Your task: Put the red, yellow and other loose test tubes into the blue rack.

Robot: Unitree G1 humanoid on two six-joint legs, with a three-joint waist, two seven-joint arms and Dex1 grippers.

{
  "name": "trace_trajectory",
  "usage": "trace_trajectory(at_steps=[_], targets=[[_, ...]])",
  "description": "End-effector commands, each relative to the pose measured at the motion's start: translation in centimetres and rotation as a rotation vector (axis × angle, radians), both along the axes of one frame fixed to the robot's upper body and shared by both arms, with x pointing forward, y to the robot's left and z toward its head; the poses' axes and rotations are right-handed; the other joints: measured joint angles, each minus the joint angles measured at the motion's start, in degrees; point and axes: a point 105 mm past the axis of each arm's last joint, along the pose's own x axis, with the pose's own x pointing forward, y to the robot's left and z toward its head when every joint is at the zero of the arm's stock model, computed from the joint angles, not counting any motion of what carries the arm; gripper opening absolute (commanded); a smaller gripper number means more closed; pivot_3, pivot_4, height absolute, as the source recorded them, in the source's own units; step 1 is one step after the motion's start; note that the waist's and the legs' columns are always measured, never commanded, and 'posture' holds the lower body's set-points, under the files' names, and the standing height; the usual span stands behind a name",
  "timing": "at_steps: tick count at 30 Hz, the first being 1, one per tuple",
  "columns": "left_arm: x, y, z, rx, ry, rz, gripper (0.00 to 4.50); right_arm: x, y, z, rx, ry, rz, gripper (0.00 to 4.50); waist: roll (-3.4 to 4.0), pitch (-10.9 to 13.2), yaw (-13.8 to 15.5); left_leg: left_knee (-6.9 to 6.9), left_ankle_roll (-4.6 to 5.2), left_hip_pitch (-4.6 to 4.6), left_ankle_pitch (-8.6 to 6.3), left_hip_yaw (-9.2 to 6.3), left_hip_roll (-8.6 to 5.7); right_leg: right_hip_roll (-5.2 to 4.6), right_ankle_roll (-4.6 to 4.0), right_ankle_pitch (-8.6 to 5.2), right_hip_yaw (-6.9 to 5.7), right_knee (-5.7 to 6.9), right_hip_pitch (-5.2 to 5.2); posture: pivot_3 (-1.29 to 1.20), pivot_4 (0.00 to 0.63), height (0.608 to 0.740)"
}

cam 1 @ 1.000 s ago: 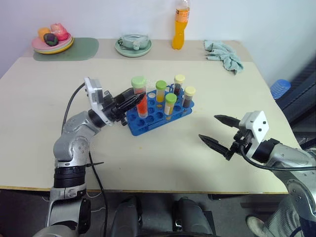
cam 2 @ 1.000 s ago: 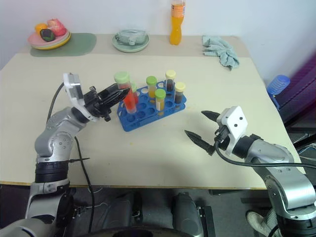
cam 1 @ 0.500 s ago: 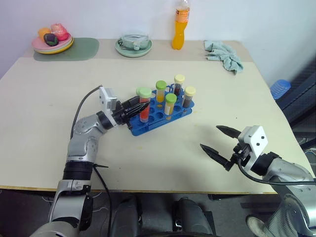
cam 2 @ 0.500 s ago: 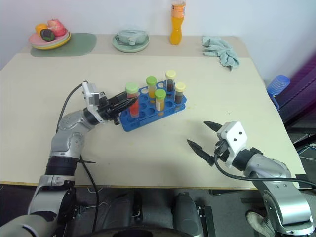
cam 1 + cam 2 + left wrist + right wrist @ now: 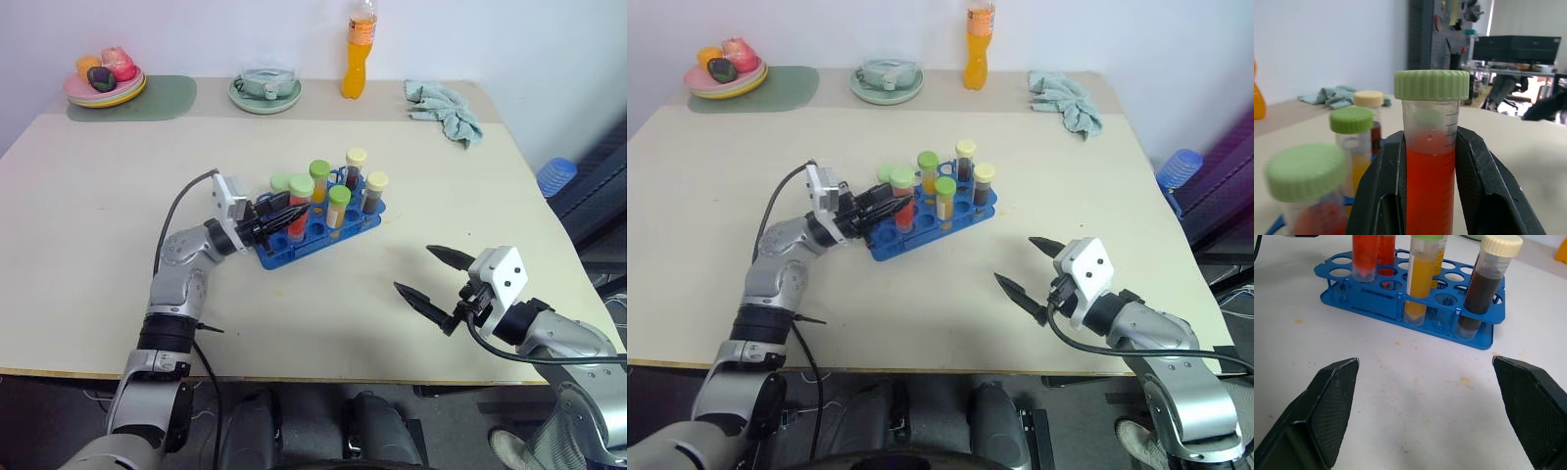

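The left end effector (image 5: 286,217) is clenched on a red test tube (image 5: 298,211), lowering it into the blue rack (image 5: 318,232) mid-tabletop. Next it must push down, then let go. The right end effector (image 5: 434,277), at the rack's 4 o'clock, waits wide and empty.

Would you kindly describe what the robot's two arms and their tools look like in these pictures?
Both arms are silver-grey metal with rounded joints and black bands. The left arm carries a loose black cable looping from wrist to elbow; the right arm has a black cable too. Each wrist bears a white boxy block. The left tool and right tool each have two black, tapering, pointed fingers with cross-hatched inner pads.
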Motion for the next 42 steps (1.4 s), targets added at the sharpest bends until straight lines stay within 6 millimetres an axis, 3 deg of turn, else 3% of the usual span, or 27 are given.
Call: trace_trajectory(at_steps=[1,15,18,23,28,34,42], targets=[[0.0,-0.4,-0.3,0.02,0.007,-0.014,0.77,-0.1,0.5,1.1,-0.004,-0.048,0.011,4.5,0.0,0.0,0.02,0.0,0.0,0.0,0.0,0.0,0.0,0.0,0.0,0.0,0.0,0.0,0.0,0.0,0.15,0.74],[1.0,-0.2,-1.6,0.042,0.033,0.037,0.77,0.2,0.8,1.7,-0.001,-0.066,0.016,4.5,0.01,-0.01,0.05,0.0,0.01,0.01,0.0,-0.01,0.0,0.0,0.0,0.0,-0.01,-0.02,0.02,0.0,0.15,0.74],[0.3,-0.3,-1.2,0.013,0.035,-0.001,2.16,0.4,0.9,1.9,0.0,-0.069,0.019,4.5,0.01,-0.01,0.03,0.0,0.01,0.0,-0.01,-0.01,0.0,0.0,0.0,0.0,-0.01,-0.02,0.02,0.0,0.15,0.74],[0.7,0.3,-0.8,0.022,-0.009,0.097,4.48,0.6,1.0,1.9,-0.001,-0.065,0.022,4.5,0.01,-0.01,0.0,0.01,0.01,-0.01,-0.01,-0.02,0.0,0.0,0.0,0.0,-0.01,-0.02,0.02,0.0,0.15,0.74],[-0.5,1.0,-1.0,0.076,0.008,0.087,4.48,0.9,1.0,1.7,0.004,-0.056,0.025,4.5,0.01,-0.01,-0.18,-0.01,0.01,0.0,-0.01,-0.03,0.01,0.01,0.0,0.0,0.0,-0.02,0.01,0.0,0.15,0.74],[-1.6,3.9,-1.8,0.112,0.014,0.189,4.48,1.7,0.4,1.1,0.009,-0.067,0.024,4.5,0.01,-0.01,-0.07,-0.01,0.03,0.0,-0.02,-0.02,0.01,-0.01,0.0,0.0,0.0,-0.05,0.02,0.0,0.15,0.74],[-4.9,9.8,-2.6,0.107,0.042,0.362,4.48,2.7,-2.1,-0.2,-0.019,-0.049,0.005,4.5,0.03,-0.01,-0.21,-0.04,0.04,0.01,-0.03,-0.01,0.04,-0.02,0.0,0.0,0.0,-0.05,0.01,0.0,0.15,0.74]])
